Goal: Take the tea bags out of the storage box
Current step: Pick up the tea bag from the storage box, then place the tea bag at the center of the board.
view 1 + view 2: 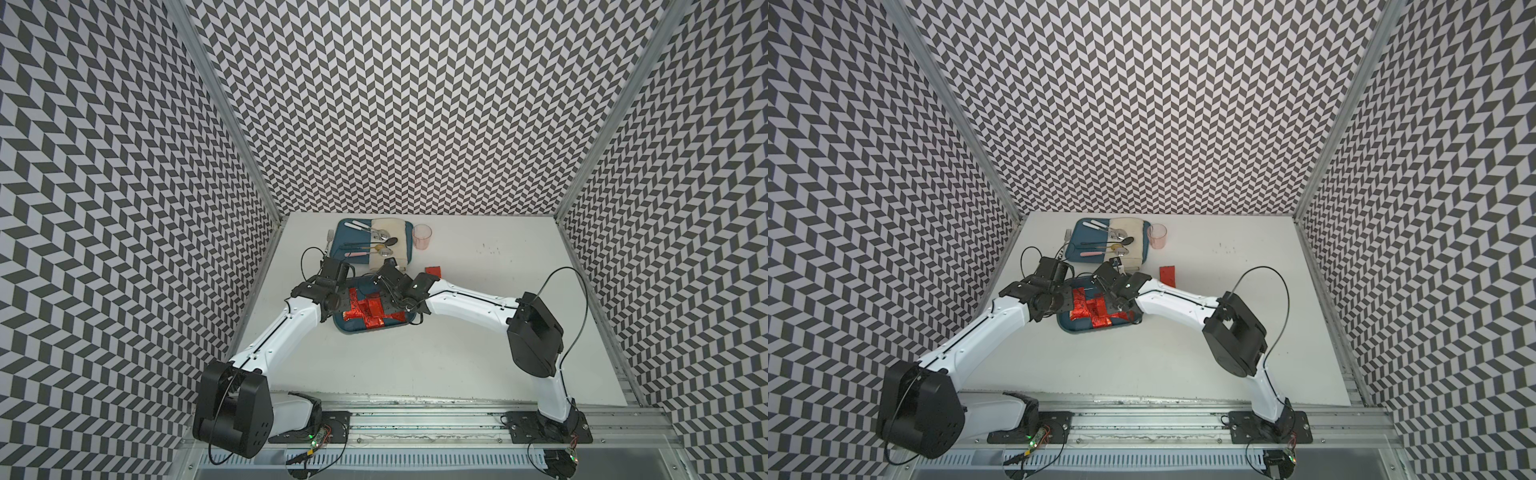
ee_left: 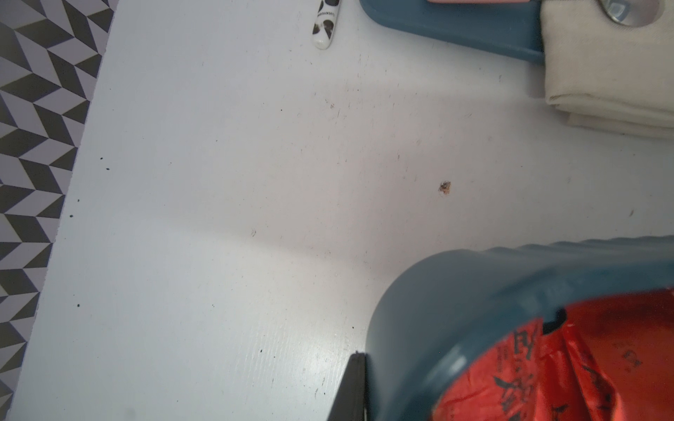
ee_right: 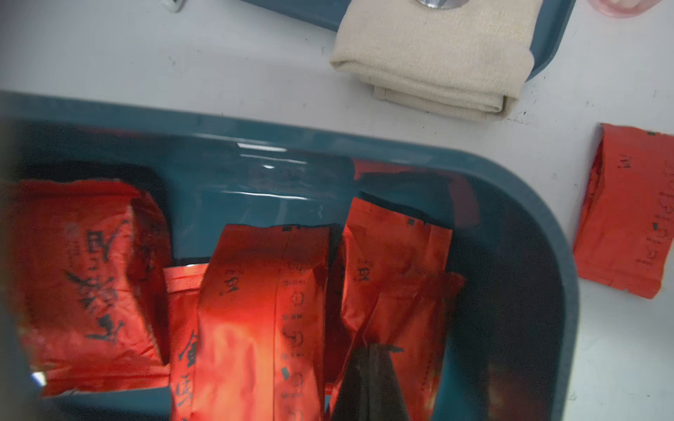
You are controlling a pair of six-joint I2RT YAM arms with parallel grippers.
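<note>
Left wrist view: left gripper (image 2: pixel 364 392) is closed on the wall of the storage box (image 2: pixel 419 328), close to a rounded corner. Only one dark finger (image 2: pixel 352 386) shows, flat against the outer wall; the other is hidden by the rim. Red foil tea bags (image 2: pixel 583 364) lie inside the box, crinkled, with dark print. White table (image 2: pixel 237 218) lies beyond. A blue tray (image 2: pixel 456 25) is on the far side, with a folded beige cloth (image 2: pixel 612 73) hanging over its edge. A spotted white handle (image 2: pixel 324 29) rests on the table.

Right wrist view: right gripper (image 3: pixel 368 379) has its fingers together, clamped on the end of the pinched tea bag (image 3: pixel 394 273); the foil puckers at the tips. That bag is inside the box, the one nearest the rounded corner. Four bags show in the box, overlapping. A loose tea bag (image 3: pixel 627 211) lies flat on the table outside the box, just beside the rim, not touching it.

Both top views: storage box (image 1: pixel 365 332) (image 1: pixel 1084 330) sits mid-table, nearer the robot than the tray. The arms reach in, left arm (image 1: pixel 282 332) at the left wall, right arm (image 1: pixel 469 301) over the right half. Tea bags (image 1: pixel 365 311) (image 1: pixel 1088 309) cover the box floor in an overlapping heap. The loose tea bag (image 1: pixel 432 271) (image 1: pixel 1168 275) is on the table past the box's far right corner. Cutlery (image 1: pixel 370 245) lies on the tray. A pink cup (image 1: pixel 422 237) stands upright just right of it.
</note>
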